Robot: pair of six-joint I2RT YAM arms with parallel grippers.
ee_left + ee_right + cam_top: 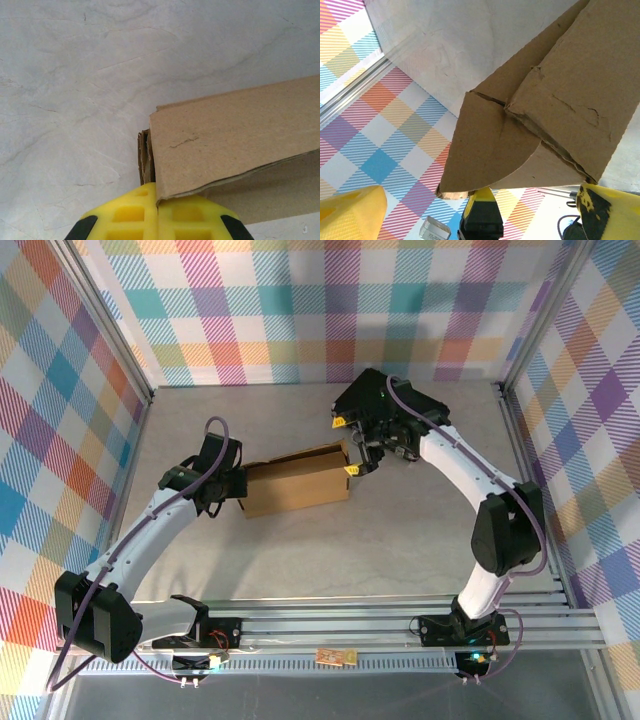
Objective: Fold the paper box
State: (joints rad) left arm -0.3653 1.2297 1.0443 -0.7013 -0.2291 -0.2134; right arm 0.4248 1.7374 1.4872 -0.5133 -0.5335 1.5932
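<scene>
The paper box is held up above the grey table a little left of the middle, its long side running left to right and tilted so that the right end sits slightly farther away. You have one arm at each end of it.

At the left end, your left gripper has its yellow fingers pressed together with no gap between them, right up against the box's corner. In the left wrist view a brown top panel overlaps the fingertips, and layered cardboard edges show at the end of the box. A sheet is caught between the fingers.

At the right end, your right gripper stands spread wide, one fingertip on the far side of the box's end and the other on the near side. In the right wrist view the two yellow fingers sit far apart at the lower corners, and a loose flap with a rounded edge hangs between them, free of both. The panel beside that flap is creased and torn along its fold.
</scene>
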